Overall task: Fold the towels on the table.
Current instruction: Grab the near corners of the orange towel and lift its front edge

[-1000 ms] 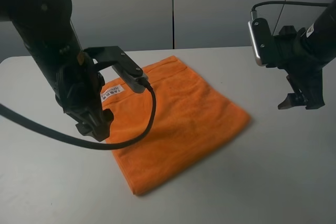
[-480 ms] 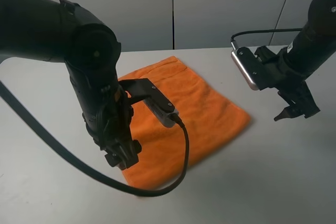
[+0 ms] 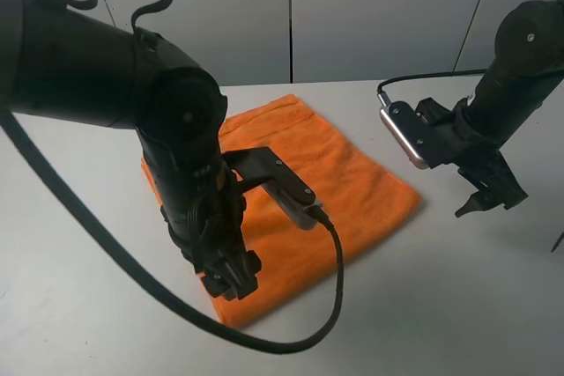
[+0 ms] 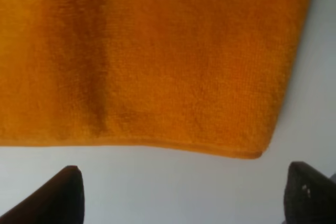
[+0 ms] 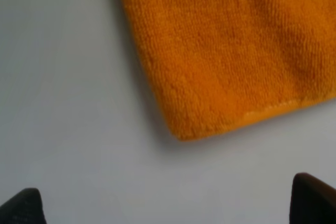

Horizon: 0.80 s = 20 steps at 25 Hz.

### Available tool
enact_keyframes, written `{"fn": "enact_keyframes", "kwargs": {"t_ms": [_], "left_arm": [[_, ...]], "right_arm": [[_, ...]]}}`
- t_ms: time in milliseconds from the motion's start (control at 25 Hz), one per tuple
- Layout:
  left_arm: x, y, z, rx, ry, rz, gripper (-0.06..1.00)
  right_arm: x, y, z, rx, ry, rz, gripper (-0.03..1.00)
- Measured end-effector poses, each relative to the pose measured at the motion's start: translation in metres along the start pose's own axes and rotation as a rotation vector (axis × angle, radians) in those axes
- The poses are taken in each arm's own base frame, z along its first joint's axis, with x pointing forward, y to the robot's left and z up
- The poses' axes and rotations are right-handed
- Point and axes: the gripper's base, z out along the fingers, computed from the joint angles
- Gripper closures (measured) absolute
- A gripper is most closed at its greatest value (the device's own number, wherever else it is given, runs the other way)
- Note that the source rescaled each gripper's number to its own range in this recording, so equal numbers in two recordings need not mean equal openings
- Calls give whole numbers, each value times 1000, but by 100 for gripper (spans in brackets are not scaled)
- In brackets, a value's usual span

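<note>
Orange towel lies spread flat on the white bench.

Left fingers: spread wide, nothing between them. Tips are over bare bench just off the towel's hemmed edge, close to one corner. From the high camera they sit at the towel's near edge, with a black cable looping beside it.

Right fingers: spread wide, empty, over bare bench off another towel corner, clear of the cloth.

Neither pair touches the bench.
</note>
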Motion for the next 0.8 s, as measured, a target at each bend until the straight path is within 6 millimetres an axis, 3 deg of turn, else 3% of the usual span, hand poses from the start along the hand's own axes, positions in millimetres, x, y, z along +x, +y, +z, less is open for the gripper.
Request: {"fn": "enact_keyframes", "kwargs": {"t_ms": [160,520,800], "left_arm": [[-2,-16,11,-2,19,28,-5],[12,-18,31,4,18,-13,-5],[8,-18,32,6,-43,-40,-5]], "right_arm": [[-1,-1,1,6,-12,-9,-3],[-5,-4,6,17,-66,-44,-3],[-8,-4,20,-19,-78,-65,-3]]}}
